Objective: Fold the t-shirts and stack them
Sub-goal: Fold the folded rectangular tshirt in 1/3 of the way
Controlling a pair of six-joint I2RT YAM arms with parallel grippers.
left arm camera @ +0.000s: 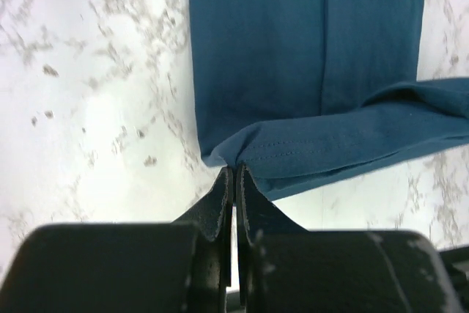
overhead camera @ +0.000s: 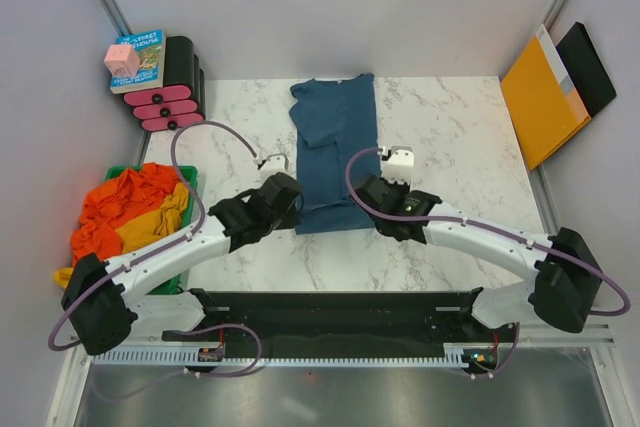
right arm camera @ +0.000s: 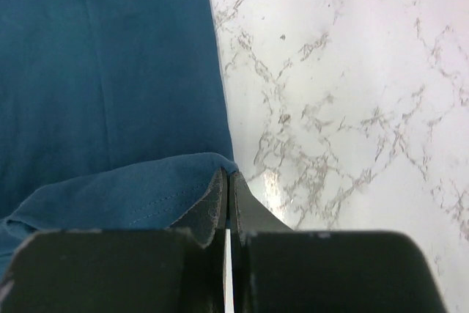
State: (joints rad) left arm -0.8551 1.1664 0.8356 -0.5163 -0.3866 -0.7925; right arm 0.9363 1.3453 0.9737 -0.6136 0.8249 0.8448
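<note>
The dark teal-blue t-shirt (overhead camera: 333, 142) lies lengthwise on the marble table, sleeves folded in, collar at the far end. My left gripper (overhead camera: 292, 205) is shut on its near left hem corner (left arm camera: 233, 157), lifted a little off the table. My right gripper (overhead camera: 368, 203) is shut on the near right hem corner (right arm camera: 220, 163), also raised. The hem (left arm camera: 352, 144) curls up between both. The orange t-shirt (overhead camera: 118, 209) and mustard yellow t-shirt (overhead camera: 152, 227) lie crumpled in a green bin at the left.
The green bin (overhead camera: 190, 177) stands at the table's left edge. A book (overhead camera: 143, 59) with a pink cube (overhead camera: 122, 60) rests on a black and pink rack (overhead camera: 172, 87) at the far left. Orange and black folders (overhead camera: 555, 92) lean at the far right.
</note>
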